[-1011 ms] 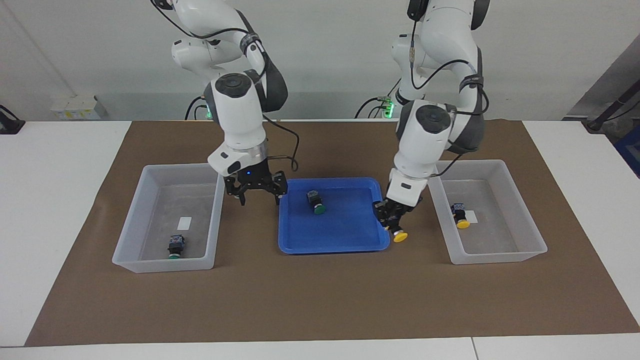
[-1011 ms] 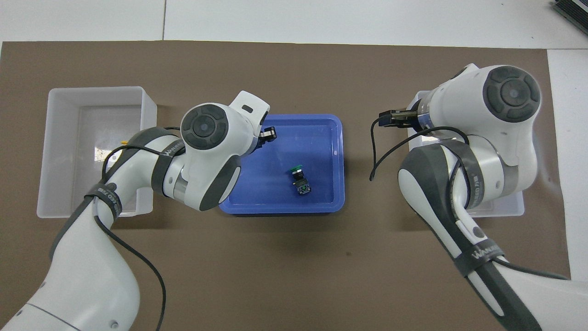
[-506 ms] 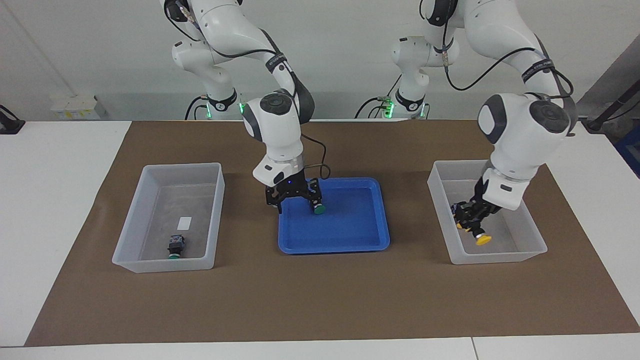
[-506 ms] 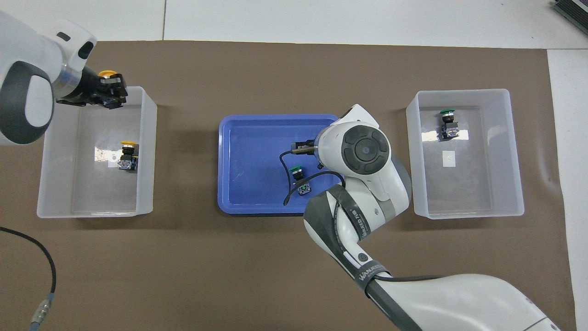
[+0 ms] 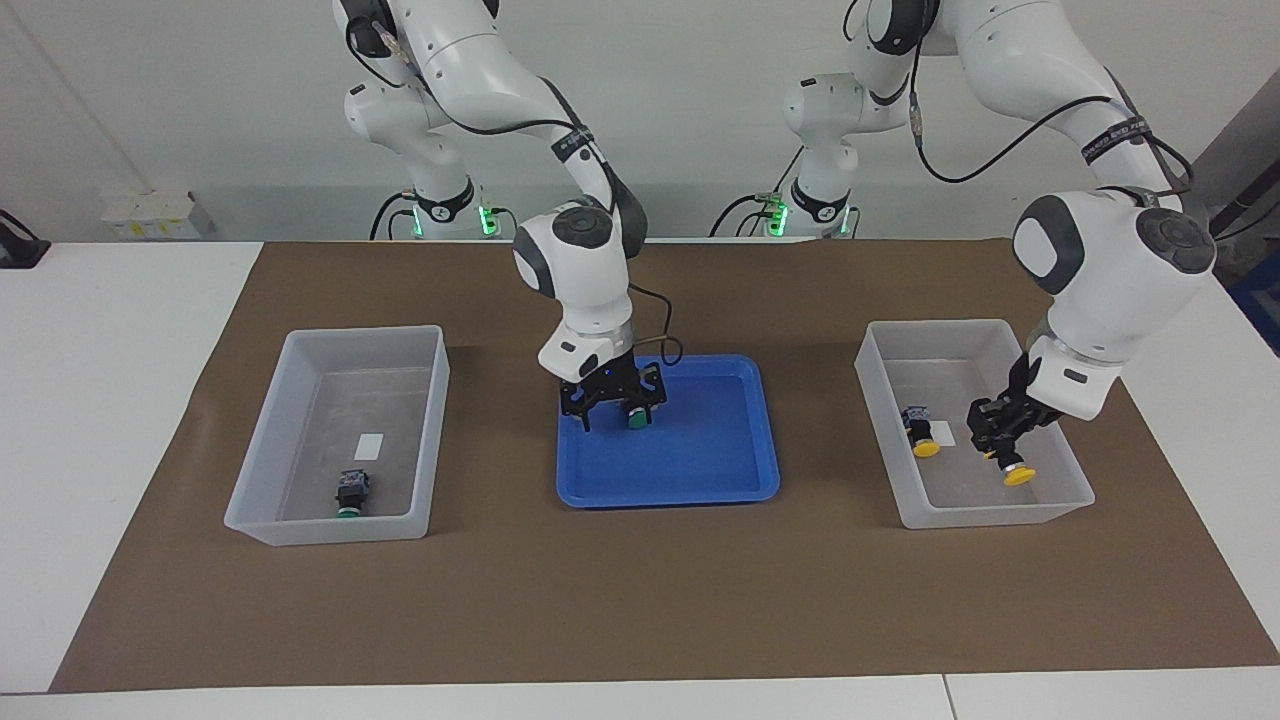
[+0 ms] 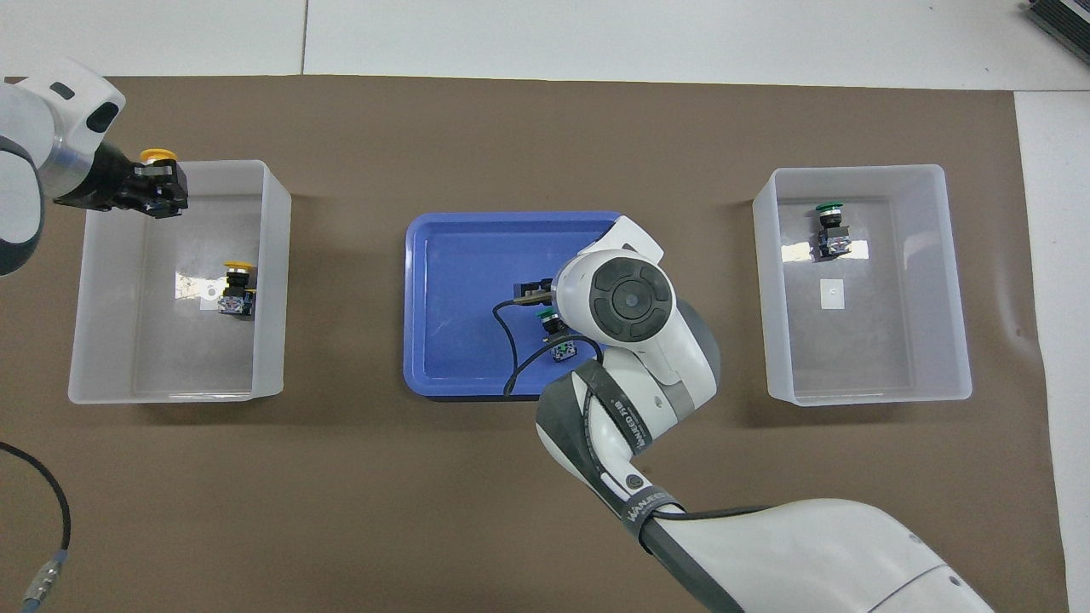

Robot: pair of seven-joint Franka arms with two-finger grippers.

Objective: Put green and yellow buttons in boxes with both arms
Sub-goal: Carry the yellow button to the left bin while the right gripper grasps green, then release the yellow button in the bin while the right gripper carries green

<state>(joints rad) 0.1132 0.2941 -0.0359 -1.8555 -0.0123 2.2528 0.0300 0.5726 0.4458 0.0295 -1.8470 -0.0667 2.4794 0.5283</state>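
My left gripper is shut on a yellow button, cap sideways, above the clear box at the left arm's end. A second yellow button lies on that box's floor beside it. My right gripper is open and low in the blue tray, its fingers on either side of a green button. In the overhead view the right wrist leaves most of that green button visible. Another green button lies in the clear box at the right arm's end.
A brown mat covers the table under the tray and both boxes. The tray stands between the two boxes. A white label lies on the floor of the box at the right arm's end.
The left gripper carried the yellow button from the tray's edge to over its box. The right gripper moved from beside its box into the tray, down around the green button.
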